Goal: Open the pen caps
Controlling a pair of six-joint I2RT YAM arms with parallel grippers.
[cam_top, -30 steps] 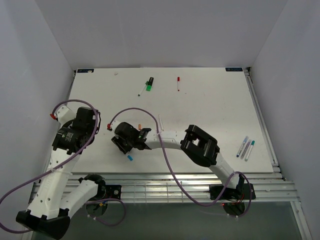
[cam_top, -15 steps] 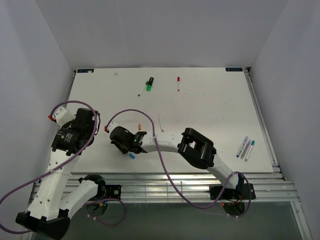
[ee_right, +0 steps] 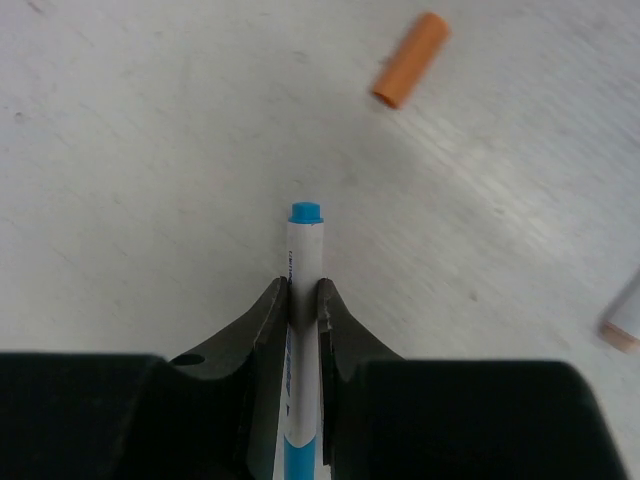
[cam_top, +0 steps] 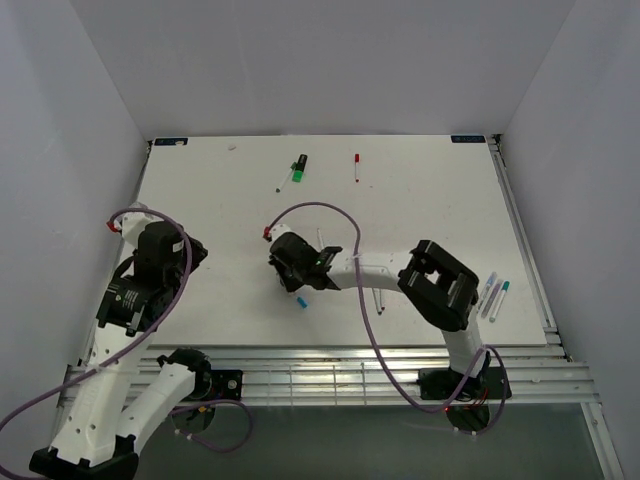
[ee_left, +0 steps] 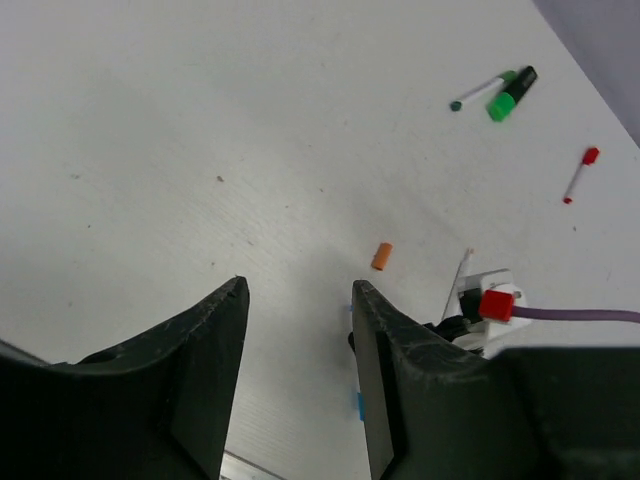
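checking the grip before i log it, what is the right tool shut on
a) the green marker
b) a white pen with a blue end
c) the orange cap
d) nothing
b: the right wrist view shows the right tool pinched on a white pen with a blue end, while the orange cap lies loose beyond it.

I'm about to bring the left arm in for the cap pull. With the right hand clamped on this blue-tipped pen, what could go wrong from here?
1. The right hand pinches the pen on its thin barrel between narrow fingertips, so a pull may twist or slide it.
2. The left hand is open, empty and well apart from the pen. Its approach could knock the loose orange cap lying nearby.
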